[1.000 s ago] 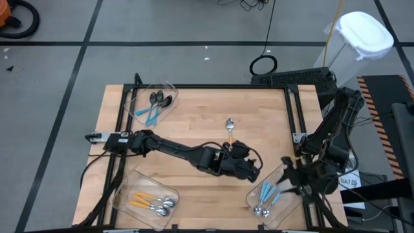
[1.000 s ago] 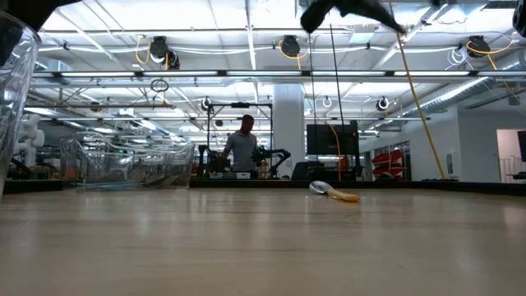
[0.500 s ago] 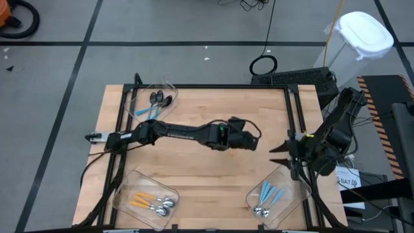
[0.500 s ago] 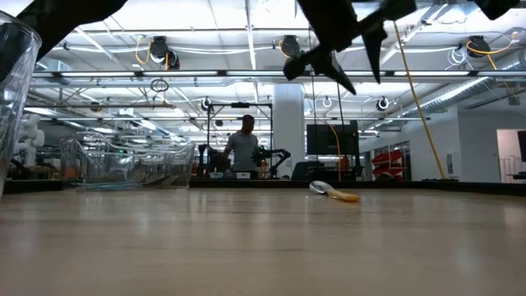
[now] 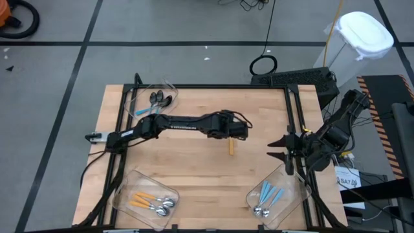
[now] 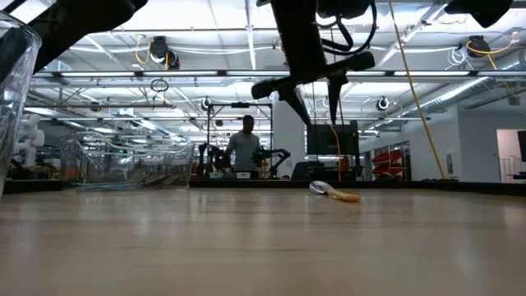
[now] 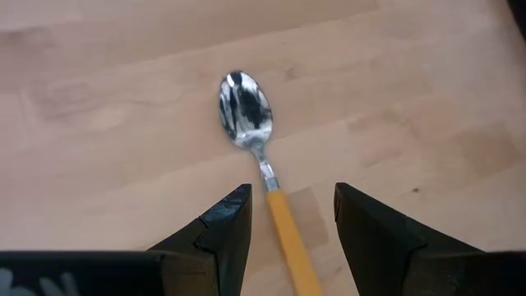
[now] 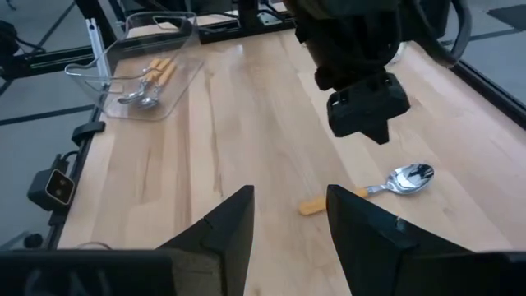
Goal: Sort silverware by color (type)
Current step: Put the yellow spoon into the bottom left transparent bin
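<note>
One spoon with a silver bowl and orange handle lies flat on the wooden table; the high view shows only its handle, the low view shows it at mid-table. My left gripper is open and hovers above it, fingers standing either side of the handle without touching; it sits well above the table and covers the bowl from above. My right gripper is open at the table's right edge, holding nothing, and its wrist view looks at the spoon.
Three clear bins stand on the table: far left with black-bowled, blue-handled spoons, near left with orange-handled silver spoons, near right with blue-handled silver spoons. A black frame runs along the table's edges. A person stands far behind.
My left gripper has swung from the table's near middle toward the far edge and now sits over the spoon, coming down into the low view. My right gripper has moved from above the near right bin toward the far edge. The spoon has stayed where it was.
</note>
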Available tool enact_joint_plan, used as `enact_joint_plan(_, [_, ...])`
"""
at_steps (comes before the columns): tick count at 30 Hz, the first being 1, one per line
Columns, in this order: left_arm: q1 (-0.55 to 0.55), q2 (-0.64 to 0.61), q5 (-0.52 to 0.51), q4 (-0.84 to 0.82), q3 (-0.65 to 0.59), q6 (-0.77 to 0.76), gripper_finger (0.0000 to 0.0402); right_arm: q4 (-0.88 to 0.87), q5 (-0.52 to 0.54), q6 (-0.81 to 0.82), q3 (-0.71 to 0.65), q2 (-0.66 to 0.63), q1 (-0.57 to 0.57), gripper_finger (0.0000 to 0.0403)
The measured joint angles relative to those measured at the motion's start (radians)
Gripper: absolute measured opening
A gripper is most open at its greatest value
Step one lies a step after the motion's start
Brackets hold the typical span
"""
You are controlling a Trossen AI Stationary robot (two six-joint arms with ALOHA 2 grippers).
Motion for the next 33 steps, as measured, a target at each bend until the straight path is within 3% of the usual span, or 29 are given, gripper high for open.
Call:
enact_joint_plan(4, [0.013,0.0,0.041,0.002,0.0,-0.059,0.0173,-0.001,-0.007,-0.002,0.0,0.0,-0.008,0.015])
enact_joint_plan(15, [0.035,0.075,0.209,0.033,0.0,-0.209,0.0173,-0.087,-0.191,-0.004,0.0,-0.047,-0.041,0.015])
enact_joint_plan(25, [0.035,0.138,0.223,0.043,-0.002,-0.227,0.0173,-0.233,-0.286,0.003,0.0,-0.096,-0.042,0.015])
enact_joint_plan(33, [0.035,0.193,0.182,0.138,0.0,-0.265,0.0173,-0.254,-0.29,-0.066,0.0,-0.111,-0.041,0.015])
